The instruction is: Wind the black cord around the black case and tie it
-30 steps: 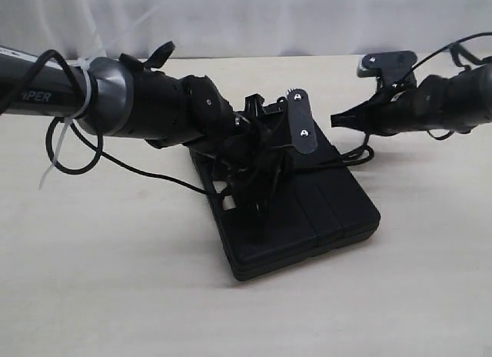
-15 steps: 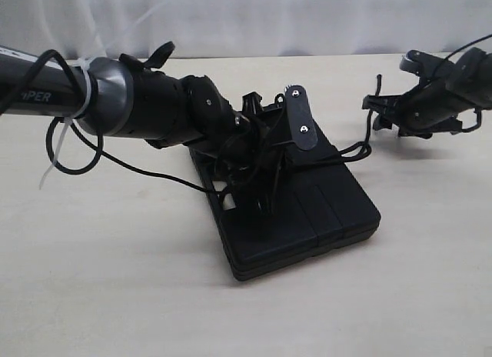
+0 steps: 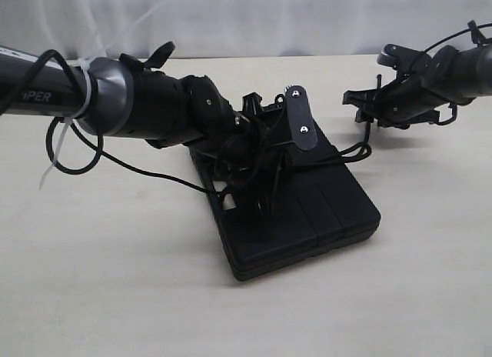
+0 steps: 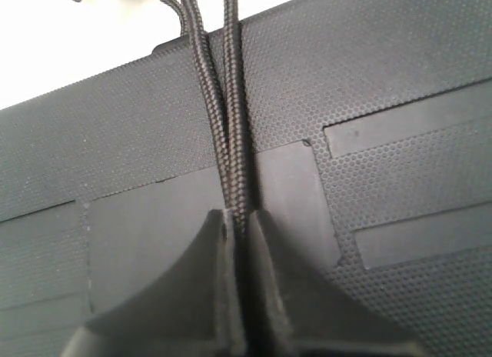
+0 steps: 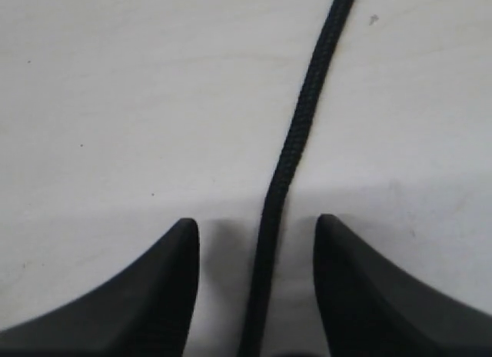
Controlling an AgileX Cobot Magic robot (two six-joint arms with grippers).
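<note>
The black case [image 3: 307, 218] lies flat on the table in the middle of the exterior view. My left gripper [image 3: 265, 165] hovers just over its far end, shut on two strands of the black cord [image 4: 223, 103] that run across the case's dotted lid [image 4: 384, 80]; the left gripper [image 4: 238, 218] pinches them together. A loop of the cord [image 3: 355, 151] trails off the case's right side. My right gripper [image 3: 360, 103] hangs open to the right of the case. In the right wrist view the cord [image 5: 304, 111] lies on the table between the open right gripper [image 5: 257, 222] fingers, touching neither.
Smooth arm cables [image 3: 65, 141] loop under the left arm, with a white zip tie [image 3: 54, 168] hanging from it. The beige table [image 3: 115, 280] stretches around the case. A pale curtain [image 3: 246, 18] closes off the back.
The right gripper opened and let go of the cord, drew back to the right, then edged a little left. The left gripper and the case stayed put.
</note>
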